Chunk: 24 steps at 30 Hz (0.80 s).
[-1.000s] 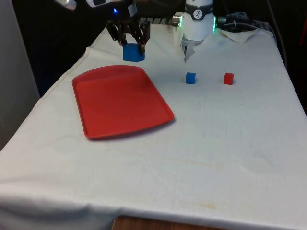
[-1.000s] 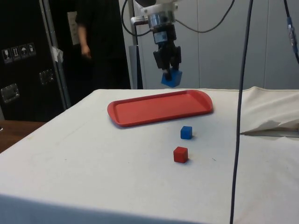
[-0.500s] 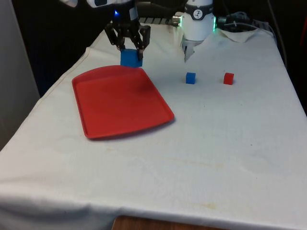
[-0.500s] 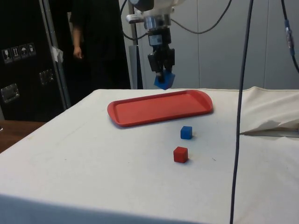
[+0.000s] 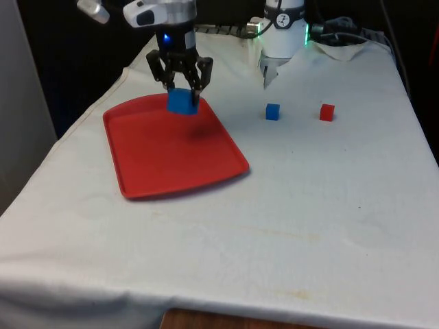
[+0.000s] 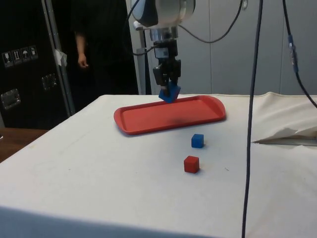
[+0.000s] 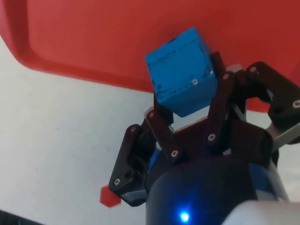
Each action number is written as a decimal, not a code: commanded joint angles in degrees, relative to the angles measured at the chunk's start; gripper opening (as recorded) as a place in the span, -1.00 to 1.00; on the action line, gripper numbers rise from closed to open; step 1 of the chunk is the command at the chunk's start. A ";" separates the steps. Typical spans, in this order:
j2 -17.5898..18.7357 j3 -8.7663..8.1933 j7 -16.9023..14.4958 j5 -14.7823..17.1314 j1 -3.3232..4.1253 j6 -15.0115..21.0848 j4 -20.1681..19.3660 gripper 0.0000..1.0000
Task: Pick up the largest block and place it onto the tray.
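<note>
I see my gripper (image 5: 181, 86) hanging above the far end of the red tray (image 5: 158, 154), its jaws clenched on the large blue block (image 5: 182, 101). The block is held clear of the tray's surface, tilted with one corner pointing down in the side view, and its shadow falls on the tray just beneath it. In the wrist view the black fingers (image 7: 161, 126) press against opposite faces of the block, with the tray's red floor behind it and white cloth beside the rim.

The tray lies flat on the bench (image 5: 309, 205), toward the front view's left. Toward the front view's right, well apart from the tray, a small blue block (image 5: 273, 112) and a small red block (image 5: 327, 112) sit on the cloth, near each other but not touching.

In the side view a person (image 6: 94, 44) in dark clothing stands beyond the bench, one hand hanging down.
</note>
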 commanded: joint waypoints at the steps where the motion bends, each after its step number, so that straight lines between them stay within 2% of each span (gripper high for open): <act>1: 0.46 0.17 -0.29 0.57 -0.11 0.23 0.17 -0.98; 2: 0.92 0.97 -1.03 1.66 -0.86 0.69 0.63 -0.98; 6: 2.69 1.32 -2.41 3.78 -1.20 0.57 1.55 -0.98; 10: 4.98 2.01 -4.30 6.53 -1.95 0.06 2.75 -0.98; 11: 5.04 1.15 -3.95 6.25 -1.09 0.23 2.29 -0.98; 12: 5.50 2.12 -4.64 7.10 -2.06 0.00 3.04 -0.98; 14: 7.16 2.46 -5.61 8.82 -2.41 -0.34 3.84 -0.98; 18: 9.80 2.69 -7.10 11.40 -2.75 -1.09 5.16 -0.98; 19: 9.63 2.06 -6.70 10.94 -2.06 -0.80 4.70 -0.98; 20: 10.20 2.69 -7.33 11.80 -2.75 -1.20 5.39 -0.98; 23: 11.23 2.58 -7.85 12.72 -2.75 -1.60 5.96 -0.98; 24: 11.69 2.52 -8.14 13.18 -2.75 -1.78 6.19 -0.70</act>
